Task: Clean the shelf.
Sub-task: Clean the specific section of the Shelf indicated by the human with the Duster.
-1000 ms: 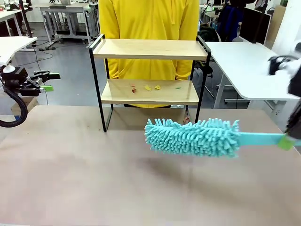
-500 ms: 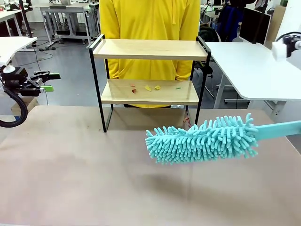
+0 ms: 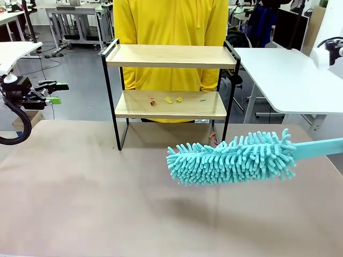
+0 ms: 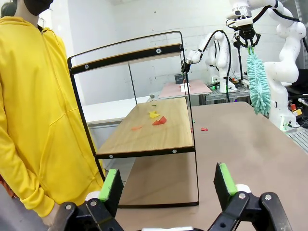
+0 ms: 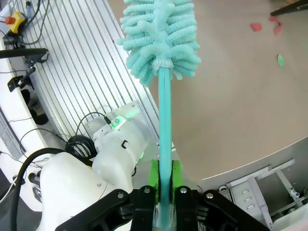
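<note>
Right gripper (image 5: pixel 163 179) clamps the duster (image 3: pixel 230 158), now tilted handle-up; left gripper (image 4: pixel 168 184) gapes wide.

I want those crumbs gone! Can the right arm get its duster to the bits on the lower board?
Probably yes: the right gripper holds the duster near the shelf, and nothing blocks the scraps.

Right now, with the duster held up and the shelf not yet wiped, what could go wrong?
1. The right fingers pinch the duster handle far from its head, so pressing could twist it loose.
2. The head may catch the shelf frame and shove it toward the person close behind.
3. Scraps on the lower board could be swept off the back edge.
</note>
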`<move>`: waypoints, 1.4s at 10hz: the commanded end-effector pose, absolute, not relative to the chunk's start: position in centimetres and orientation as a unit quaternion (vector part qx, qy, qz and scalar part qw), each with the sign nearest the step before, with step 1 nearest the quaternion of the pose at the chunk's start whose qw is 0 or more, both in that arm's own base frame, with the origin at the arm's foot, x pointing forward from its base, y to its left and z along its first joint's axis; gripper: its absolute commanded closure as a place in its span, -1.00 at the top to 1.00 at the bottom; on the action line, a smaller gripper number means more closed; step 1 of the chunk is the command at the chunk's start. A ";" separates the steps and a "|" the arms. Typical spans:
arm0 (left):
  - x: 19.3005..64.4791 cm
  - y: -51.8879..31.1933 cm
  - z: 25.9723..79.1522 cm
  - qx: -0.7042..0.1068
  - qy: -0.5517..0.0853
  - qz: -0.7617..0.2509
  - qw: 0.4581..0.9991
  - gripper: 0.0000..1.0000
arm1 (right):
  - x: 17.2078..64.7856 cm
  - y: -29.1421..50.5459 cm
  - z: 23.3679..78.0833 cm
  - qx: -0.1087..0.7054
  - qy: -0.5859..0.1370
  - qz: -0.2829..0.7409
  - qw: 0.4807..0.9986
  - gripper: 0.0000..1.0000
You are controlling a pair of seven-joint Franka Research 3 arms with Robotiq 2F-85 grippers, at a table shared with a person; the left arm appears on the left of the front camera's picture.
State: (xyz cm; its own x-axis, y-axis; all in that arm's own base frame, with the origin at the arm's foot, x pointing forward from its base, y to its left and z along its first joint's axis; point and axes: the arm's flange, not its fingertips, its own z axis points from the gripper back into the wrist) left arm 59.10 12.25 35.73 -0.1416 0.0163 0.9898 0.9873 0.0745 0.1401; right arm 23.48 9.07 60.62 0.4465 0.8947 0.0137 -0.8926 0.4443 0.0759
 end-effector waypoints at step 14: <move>58.8 12.2 36.0 -0.449 -0.559 -0.510 0.475 1.00 | 23.3 8.9 60.5 0.044 0.008 0.524 0.851 -0.74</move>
State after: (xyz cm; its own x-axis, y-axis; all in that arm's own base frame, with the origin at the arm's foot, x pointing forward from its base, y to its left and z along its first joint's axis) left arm 59.10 12.25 35.73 -0.1416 0.0163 0.9898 0.9873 0.0745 0.1400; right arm 23.48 9.07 60.61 0.4465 0.8947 0.0138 -0.8926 0.4443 0.0761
